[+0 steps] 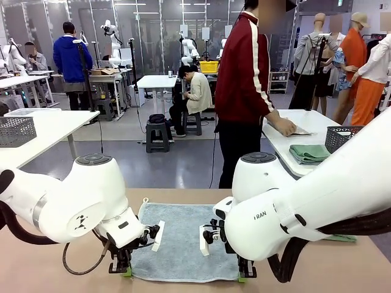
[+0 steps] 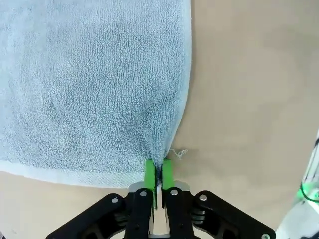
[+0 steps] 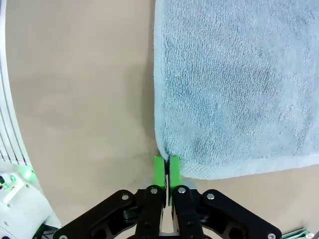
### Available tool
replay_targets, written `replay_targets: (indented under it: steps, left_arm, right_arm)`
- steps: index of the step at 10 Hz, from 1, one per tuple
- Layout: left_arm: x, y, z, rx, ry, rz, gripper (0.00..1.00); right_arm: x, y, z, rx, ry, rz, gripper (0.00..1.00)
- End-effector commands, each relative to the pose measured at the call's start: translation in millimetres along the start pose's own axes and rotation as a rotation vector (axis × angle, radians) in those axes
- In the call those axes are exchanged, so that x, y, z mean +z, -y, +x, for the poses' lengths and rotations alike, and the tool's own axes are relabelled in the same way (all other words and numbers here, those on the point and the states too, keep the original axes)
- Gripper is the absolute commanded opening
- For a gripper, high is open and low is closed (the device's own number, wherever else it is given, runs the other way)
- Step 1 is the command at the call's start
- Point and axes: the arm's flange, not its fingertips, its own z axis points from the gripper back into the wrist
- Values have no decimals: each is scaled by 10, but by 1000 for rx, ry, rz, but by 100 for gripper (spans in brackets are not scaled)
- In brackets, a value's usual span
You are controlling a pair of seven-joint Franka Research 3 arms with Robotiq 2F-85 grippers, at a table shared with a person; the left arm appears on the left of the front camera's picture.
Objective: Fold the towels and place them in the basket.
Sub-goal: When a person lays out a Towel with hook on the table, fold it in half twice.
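A light blue towel (image 1: 183,241) lies flat on the tan table (image 1: 49,268), its white loop at the far left corner. My left gripper (image 1: 125,270) is shut on the towel's near left corner. In the left wrist view the green pads (image 2: 149,174) pinch that corner of the towel (image 2: 89,74), which puckers toward them. My right gripper (image 1: 244,276) is shut on the near right corner, and the right wrist view shows the towel (image 3: 239,74) nipped between its pads (image 3: 159,172). A sliver of a mint green towel (image 1: 340,238) shows past the right arm. The basket is on a white table at the left.
A person in a dark red jacket (image 1: 244,67) stands beyond the far edge, a hand on a neighbouring white table (image 1: 287,146). That table carries folded green cloth (image 1: 308,152) and a dark mesh bin (image 1: 343,137). Bare tan tabletop lies to both sides of the towel.
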Motion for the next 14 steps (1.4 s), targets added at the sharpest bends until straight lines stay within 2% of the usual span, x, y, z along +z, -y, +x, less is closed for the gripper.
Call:
replay_targets:
  steps: [1,6,8,12,14]
  left_arm:
    - [200,-11,57,-20,2,-2,0]
    - [665,-561,-5,-25,-49,58,0]
    - [796,-826,-38,-10,-61,81,0]
    - [899,-1180,-10,-18,-57,72,0]
    - [946,-1237,-22,-3,-54,75,0]
  right_arm:
    - [207,50,61,-3,-18,-20,0]
    - [679,566,-64,45,-56,-79,0]
    - [804,819,-94,63,-19,-101,0]
    - [893,1197,-92,70,-11,-118,0]
    - [914,1271,-77,69,-24,-113,0]
